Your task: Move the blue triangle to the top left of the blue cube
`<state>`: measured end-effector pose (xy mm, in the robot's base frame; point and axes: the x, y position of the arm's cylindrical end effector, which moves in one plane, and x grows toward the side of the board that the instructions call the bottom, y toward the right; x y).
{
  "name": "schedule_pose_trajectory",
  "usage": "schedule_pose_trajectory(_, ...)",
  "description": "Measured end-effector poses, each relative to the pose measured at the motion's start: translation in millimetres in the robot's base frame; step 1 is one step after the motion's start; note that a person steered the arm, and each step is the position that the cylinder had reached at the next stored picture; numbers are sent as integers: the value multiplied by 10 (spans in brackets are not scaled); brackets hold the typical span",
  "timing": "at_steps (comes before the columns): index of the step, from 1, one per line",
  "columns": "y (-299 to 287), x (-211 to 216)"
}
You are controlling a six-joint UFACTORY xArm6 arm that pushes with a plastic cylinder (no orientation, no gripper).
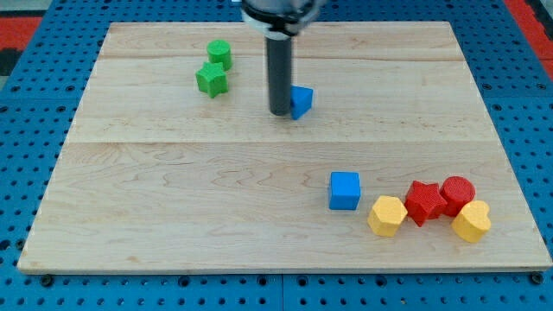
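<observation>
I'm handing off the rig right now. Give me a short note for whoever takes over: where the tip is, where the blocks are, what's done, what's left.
No claw on this arm, only a rod. My tip sits against the view's left side of the blue triangle, in the upper middle of the board.
The blue cube is toward the view's lower right. The triangle is already above and to the view's left of it, but well apart.
Left: judge whether the triangle needs nudging closer to the cube's top left corner.
</observation>
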<state>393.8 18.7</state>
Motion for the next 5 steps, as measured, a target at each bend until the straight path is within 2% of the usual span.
schedule_pose_trajectory(1,-530,-434)
schedule_pose_trajectory(2,24,-466)
schedule_pose_trajectory(3,875,-150)
schedule_pose_trajectory(4,798,9)
schedule_pose_trajectory(5,717,-460)
